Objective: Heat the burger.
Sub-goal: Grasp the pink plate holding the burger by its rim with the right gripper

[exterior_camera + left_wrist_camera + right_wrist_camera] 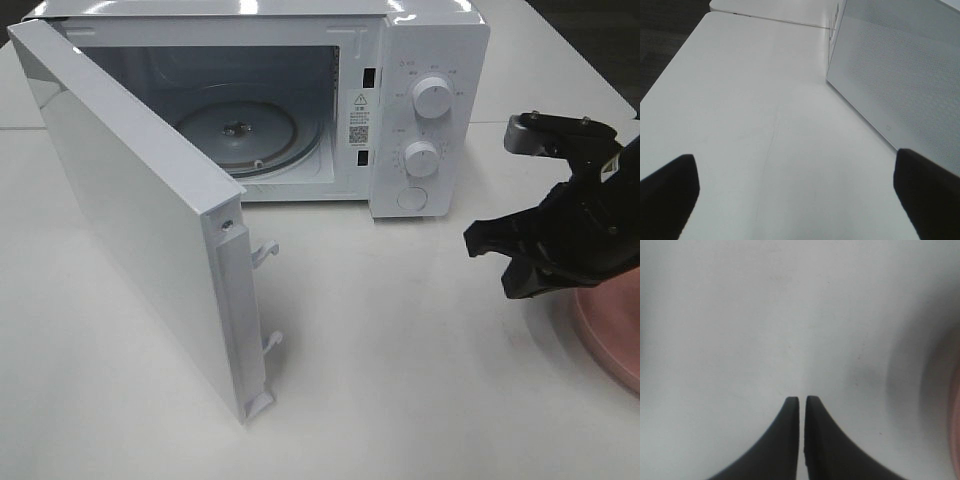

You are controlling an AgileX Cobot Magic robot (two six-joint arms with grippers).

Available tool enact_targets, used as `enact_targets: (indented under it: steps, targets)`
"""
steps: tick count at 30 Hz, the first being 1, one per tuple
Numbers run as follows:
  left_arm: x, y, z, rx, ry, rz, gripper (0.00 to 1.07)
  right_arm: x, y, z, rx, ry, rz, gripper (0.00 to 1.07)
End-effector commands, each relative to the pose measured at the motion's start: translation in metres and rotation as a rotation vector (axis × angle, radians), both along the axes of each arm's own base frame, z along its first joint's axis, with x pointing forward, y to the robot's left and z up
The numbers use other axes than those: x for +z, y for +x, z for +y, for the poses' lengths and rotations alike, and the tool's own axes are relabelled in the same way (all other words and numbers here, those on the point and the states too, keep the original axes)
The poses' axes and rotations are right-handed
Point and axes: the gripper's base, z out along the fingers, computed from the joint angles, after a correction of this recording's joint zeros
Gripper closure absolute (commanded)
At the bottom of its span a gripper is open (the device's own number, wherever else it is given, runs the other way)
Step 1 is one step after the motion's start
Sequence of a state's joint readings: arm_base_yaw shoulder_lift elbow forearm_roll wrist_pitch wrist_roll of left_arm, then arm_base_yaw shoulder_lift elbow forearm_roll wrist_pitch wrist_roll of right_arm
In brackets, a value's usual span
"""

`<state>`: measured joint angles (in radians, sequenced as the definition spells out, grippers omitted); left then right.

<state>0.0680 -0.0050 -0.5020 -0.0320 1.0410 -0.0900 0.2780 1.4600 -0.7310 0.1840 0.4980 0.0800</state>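
**A:** Microwave [425, 60]?

**B:** White, at the back of the table [400, 380]. The door [130, 220] is swung wide toward the left side. The glass turntable [235, 130] shows inside, and there are two dials on the front panel.

**A:** Right gripper [802, 400]?

**B:** Fingers drawn in to a hairline gap, gripping nothing. It hangs over the table to the right of the microwave, near the rim of a pink plate [615, 330].

**A:** Left gripper [795, 160]?

**B:** Seen only in its own wrist view. Fingers spread wide with nothing between them, plain tabletop below. A white, finely dotted panel [900, 70] stands close on one side. Door or microwave wall, cannot tell.

**A:** Burger?

**B:** Cannot tell where it is. None of the three views shows it.
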Motion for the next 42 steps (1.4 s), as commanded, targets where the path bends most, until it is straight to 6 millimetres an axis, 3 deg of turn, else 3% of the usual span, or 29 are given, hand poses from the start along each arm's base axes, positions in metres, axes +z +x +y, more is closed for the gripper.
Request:
enact_targets:
  steps: [1,7,10,11,12,13,14,15,16,17,18,20,29,42]
  targets:
    - [0.0,-0.003,-0.001,0.002,-0.002,-0.028,0.09,0.01,-0.009,-0.01,0.087,-0.104,0.001,1.0]
    - [0.0,-0.003,-0.001,0.002,-0.002,-0.028,0.09,0.013,-0.015,-0.018,0.145,-0.199,0.029,0.97]
    - [0.0,-0.003,-0.001,0.002,-0.002,-0.028,0.09,0.013,-0.016,-0.022,0.175,-0.252,0.034,0.88]
    - [0.0,-0.003,-0.001,0.002,-0.002,-0.028,0.09,0.013,-0.015,-0.023,0.182,-0.268,0.027,0.76]
    - [0.0,-0.003,-0.001,0.002,-0.002,-0.028,0.09,0.013,-0.015,-0.023,0.182,-0.268,0.027,0.76]
    - [0.0,-0.003,-0.001,0.002,-0.002,-0.028,0.09,0.014,-0.015,-0.024,0.186,-0.275,0.021,0.67]
    - [0.0,-0.003,-0.001,0.002,-0.002,-0.028,0.09,0.014,-0.014,-0.024,0.19,-0.28,0.011,0.45]
    - [0.0,-0.003,-0.001,0.002,-0.002,-0.028,0.09,0.014,-0.014,-0.024,0.19,-0.28,0.011,0.45]
    - [0.0,-0.003,-0.001,0.002,-0.002,-0.028,0.09,0.014,-0.013,-0.024,0.191,-0.282,0.007,0.36]
    - [0.0,-0.003,-0.001,0.002,-0.002,-0.028,0.09,0.014,-0.012,-0.024,0.191,-0.284,-0.006,0.14]
    - [0.0,-0.003,-0.001,0.002,-0.002,-0.028,0.09,0.014,-0.012,-0.024,0.191,-0.284,-0.006,0.14]
    - [0.0,-0.003,-0.001,0.002,-0.002,-0.028,0.09,0.014,-0.012,-0.025,0.18,-0.29,-0.008,0.05]
    - [0.0,-0.003,-0.001,0.002,-0.002,-0.028,0.09,0.007,-0.007,-0.038,0.089,-0.318,0.032,0.08]
    - [0.0,-0.003,-0.001,0.002,-0.002,-0.028,0.09,-0.035,0.009,-0.041,0.076,-0.343,0.136,0.12]
